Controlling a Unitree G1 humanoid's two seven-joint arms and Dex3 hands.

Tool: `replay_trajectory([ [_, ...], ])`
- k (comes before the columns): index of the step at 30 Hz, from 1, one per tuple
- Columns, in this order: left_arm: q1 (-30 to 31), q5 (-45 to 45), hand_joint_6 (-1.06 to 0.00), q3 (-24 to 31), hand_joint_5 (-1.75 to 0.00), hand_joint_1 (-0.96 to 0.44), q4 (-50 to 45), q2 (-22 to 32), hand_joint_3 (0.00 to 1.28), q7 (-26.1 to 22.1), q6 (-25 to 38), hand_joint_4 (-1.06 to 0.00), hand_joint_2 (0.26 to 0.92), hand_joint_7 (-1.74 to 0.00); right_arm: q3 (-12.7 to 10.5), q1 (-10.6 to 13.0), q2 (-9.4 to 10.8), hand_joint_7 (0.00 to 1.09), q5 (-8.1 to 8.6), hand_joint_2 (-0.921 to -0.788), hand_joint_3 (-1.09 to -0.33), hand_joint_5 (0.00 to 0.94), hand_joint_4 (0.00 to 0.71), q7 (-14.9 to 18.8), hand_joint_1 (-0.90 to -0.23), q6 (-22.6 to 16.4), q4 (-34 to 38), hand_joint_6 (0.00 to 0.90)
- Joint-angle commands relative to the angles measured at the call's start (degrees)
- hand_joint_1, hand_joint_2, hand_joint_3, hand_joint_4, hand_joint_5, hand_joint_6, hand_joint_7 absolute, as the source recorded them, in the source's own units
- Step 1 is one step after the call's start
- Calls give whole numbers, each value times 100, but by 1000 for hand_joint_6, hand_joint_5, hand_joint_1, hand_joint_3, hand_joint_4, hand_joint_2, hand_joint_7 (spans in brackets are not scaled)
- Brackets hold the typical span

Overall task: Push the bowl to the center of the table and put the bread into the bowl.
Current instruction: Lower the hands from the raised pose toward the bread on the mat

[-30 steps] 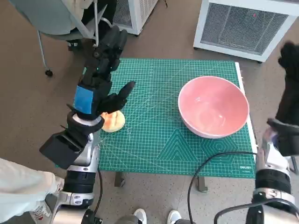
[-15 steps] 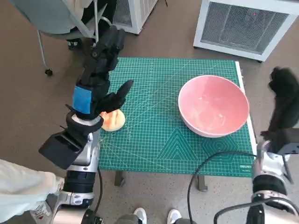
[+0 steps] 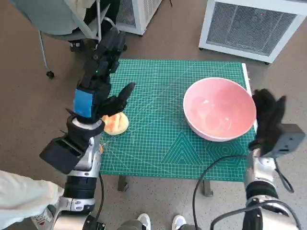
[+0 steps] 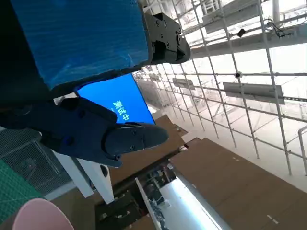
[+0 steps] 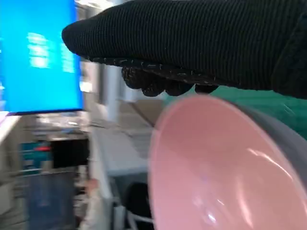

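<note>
Head view: the right hand (image 3: 266,116), holding nothing, fingers loosely apart, hangs beside the pink bowl (image 3: 218,109) at the green mat's (image 3: 163,143) right edge. The left hand (image 3: 102,81), spread, hovers above the bread (image 3: 115,123). "deli" marks the mat's corner.

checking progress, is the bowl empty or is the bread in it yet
Empty. The head view shows only bare pink inside the bowl; the bread lies on the green mat beside the left hand.

Lab, cutting mat (image 3: 177,124), blue wall screen (image 4: 117,103)
</note>
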Motion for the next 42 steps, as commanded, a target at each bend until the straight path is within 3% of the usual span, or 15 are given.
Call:
replay_trajectory([
  [1, 84, 57, -234, 40, -3, -408, -89, 91, 381, 23, 26, -265, 921, -206, -126, -82, 235, 657, 123, -921, -845, 16, 271, 44, -468, 407, 135, 45],
  [8, 144, 103, -244, 60, -4, -410, -148, 136, 379, 51, 45, -270, 921, -191, -121, -292, 451, 628, 48, -921, -847, 16, 282, -119, -471, 605, 155, 73],
  [19, 263, 93, -281, 118, -2, -414, -249, 265, 375, 52, 67, -274, 921, -133, -332, -710, 808, 631, 176, -921, -888, 20, 299, -179, -471, 765, 163, 92],
  [29, 406, -27, -302, 203, -6, -431, -366, 333, 366, 7, 101, -286, 921, -110, -340, -996, 1002, 750, 141, -921, -865, 27, 322, -347, -473, 908, 186, 80],
  [36, 519, 6, -308, 247, -1, -443, -425, 356, 363, 38, 89, -274, 921, -95, -352, -1167, 1135, 760, 126, -921, -853, 31, 332, -521, -486, 1066, 208, 85],
  [42, 672, 57, -309, 329, 0, -447, -452, 437, 363, 58, 28, -259, 921, -80, -433, -1267, 1161, 757, 192, -921, -843, 40, 349, -397, -513, 1213, 212, 85],
])
